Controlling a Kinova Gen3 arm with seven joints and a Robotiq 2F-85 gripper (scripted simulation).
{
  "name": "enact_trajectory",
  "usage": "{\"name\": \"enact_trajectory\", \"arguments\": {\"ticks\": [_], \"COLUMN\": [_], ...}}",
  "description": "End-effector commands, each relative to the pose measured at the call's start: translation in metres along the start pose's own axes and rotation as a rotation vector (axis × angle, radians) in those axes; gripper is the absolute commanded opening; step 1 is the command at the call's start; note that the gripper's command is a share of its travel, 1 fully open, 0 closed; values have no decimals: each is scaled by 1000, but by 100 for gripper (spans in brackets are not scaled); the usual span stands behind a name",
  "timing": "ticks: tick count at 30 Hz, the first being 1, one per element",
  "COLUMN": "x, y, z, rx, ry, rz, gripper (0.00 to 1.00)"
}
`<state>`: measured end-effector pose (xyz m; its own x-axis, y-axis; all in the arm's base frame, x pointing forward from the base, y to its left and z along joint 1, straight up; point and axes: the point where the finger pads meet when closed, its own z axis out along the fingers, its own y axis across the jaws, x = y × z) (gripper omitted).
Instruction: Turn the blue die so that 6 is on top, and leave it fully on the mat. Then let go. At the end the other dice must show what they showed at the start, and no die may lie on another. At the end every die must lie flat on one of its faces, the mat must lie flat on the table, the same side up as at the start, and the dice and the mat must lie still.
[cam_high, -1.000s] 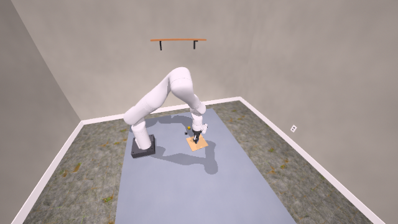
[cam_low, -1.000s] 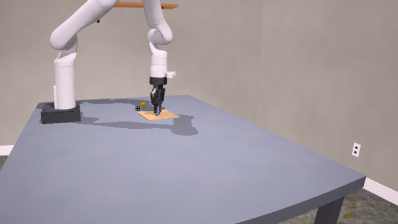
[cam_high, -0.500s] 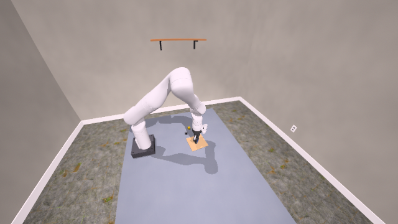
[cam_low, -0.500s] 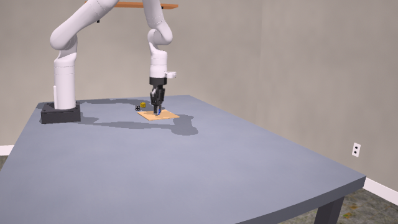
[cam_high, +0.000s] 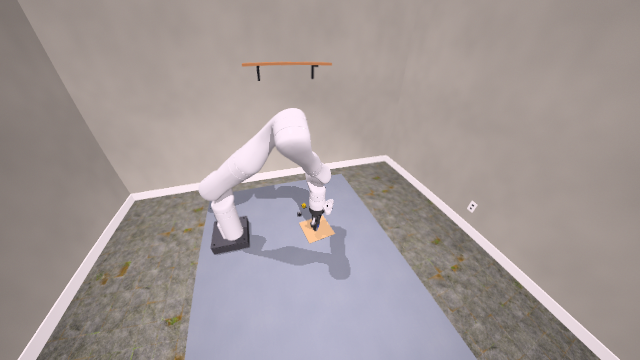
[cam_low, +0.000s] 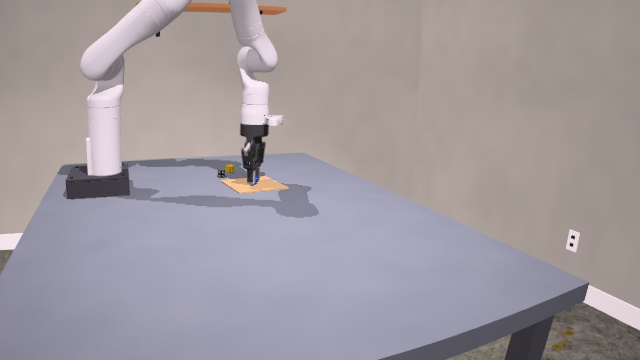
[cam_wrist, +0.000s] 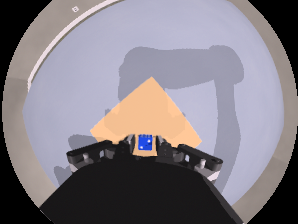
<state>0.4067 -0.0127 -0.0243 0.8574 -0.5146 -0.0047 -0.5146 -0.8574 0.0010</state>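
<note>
Gripper fingers, black and two-jawed (cam_high: 315, 228) (cam_low: 253, 182) (cam_wrist: 145, 144), point down and stand partly spread on either side of the small blue cubic die with white pips (cam_low: 256, 180) (cam_wrist: 145, 143), with a narrow gap at each side in the wrist view; they do not appear to be pinching it. The die is on the flat, square, tan mat (cam_high: 310, 237) (cam_low: 240, 188) (cam_wrist: 150, 105), inside its edges. Its upper face seems to carry only a couple of pips, so I judge that 6 is not yet on top. Off the mat, just beyond one side, a small black die with pale pips (cam_high: 299, 214) (cam_low: 221, 173) and a small yellow die (cam_high: 304, 205) (cam_low: 230, 168) sit near each other on the blue-grey table (cam_high: 280, 310) (cam_low: 300, 260) (cam_wrist: 260, 100).

The step in hand looks like lining up a grasp. Next, the fingers would need to close squarely on two opposite faces, then lift enough to tip the die without dragging the mat.
</note>
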Motion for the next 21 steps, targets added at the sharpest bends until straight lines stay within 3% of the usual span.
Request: {"name": "enact_trajectory", "arguments": {"ticks": [1,7,8,21], "x": [0,0,0,0], "y": [0,0,0,0], "z": [-1,-1,-1,-1], "rx": [1,1,1,1], "ry": [2,2,2,2], "rz": [0,0,0,0], "gripper": [35,35,15,15]}}
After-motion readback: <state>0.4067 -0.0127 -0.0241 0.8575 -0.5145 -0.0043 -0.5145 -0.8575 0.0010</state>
